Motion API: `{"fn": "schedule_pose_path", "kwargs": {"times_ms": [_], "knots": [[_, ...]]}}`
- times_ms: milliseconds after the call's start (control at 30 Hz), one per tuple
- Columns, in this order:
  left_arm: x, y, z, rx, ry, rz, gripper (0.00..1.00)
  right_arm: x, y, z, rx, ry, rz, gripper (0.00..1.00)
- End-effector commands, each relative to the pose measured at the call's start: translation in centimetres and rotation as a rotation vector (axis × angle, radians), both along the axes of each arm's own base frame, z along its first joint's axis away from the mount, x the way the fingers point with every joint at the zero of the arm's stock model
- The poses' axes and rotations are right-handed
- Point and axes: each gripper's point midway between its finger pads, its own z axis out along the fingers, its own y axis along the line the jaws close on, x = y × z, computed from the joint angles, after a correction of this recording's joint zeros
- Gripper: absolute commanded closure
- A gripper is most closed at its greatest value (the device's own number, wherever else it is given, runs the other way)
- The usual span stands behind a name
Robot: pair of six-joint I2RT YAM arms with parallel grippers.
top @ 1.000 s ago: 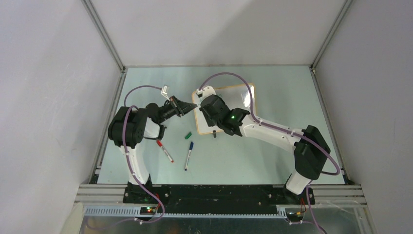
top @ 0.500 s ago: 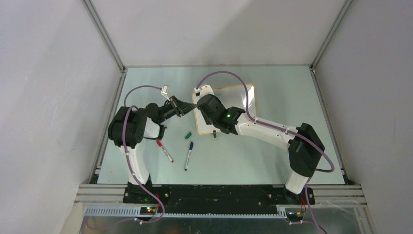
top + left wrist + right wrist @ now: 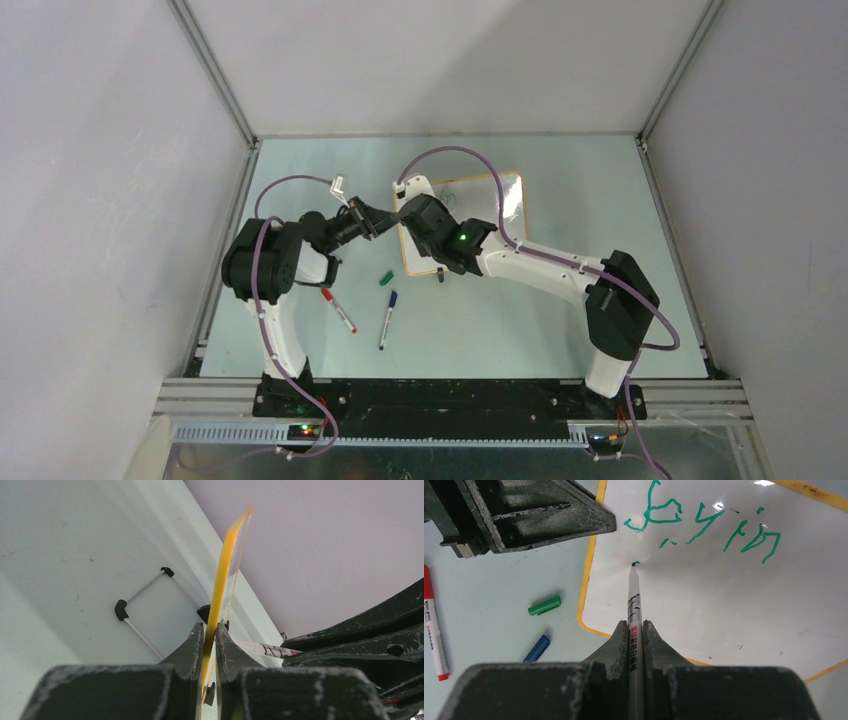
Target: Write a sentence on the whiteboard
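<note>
The whiteboard (image 3: 497,212) is held at a tilt above the table with its thin orange frame, and shows edge-on in the left wrist view (image 3: 223,570). My left gripper (image 3: 210,635) is shut on its left edge (image 3: 398,222). My right gripper (image 3: 636,630) is shut on a green marker (image 3: 634,605) over the board's left part (image 3: 724,595). The marker's tip touches the board beside a tiny green mark, below the first line. Of the sentence (image 3: 704,525), one line of green words shows near the board's top edge. In the top view the right wrist (image 3: 440,232) hides part of the writing.
Left of the board lie a green cap (image 3: 386,277), a blue marker (image 3: 387,318) and a red marker (image 3: 339,310). A white wire bracket with black corners (image 3: 338,184) rests behind the left gripper. Grey walls enclose the table on three sides.
My right arm has slid the marker left and slightly farther back, toward the board's left edge. The left gripper has kept its hold on the frame without moving.
</note>
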Motion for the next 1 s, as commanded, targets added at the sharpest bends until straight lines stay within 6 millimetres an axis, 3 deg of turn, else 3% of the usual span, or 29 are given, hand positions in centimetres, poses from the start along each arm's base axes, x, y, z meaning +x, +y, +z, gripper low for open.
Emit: {"fn": "schedule_pose_path", "kwargs": {"times_ms": [0, 367, 967], "knots": [[0.4, -0.2, 1.5, -0.008, -0.077, -0.016, 1.00, 0.4, 1.2, 1.2, 0.017, -0.022, 0.019, 1.00], [0.3, -0.3, 1.5, -0.008, -0.078, -0.018, 1.00, 0.0, 1.6, 0.8, 0.015, -0.002, 0.050, 1.00], [0.3, -0.2, 1.5, -0.007, -0.079, -0.016, 1.00, -0.3, -0.3, 0.0, -0.054, -0.006, 0.014, 1.00]]}}
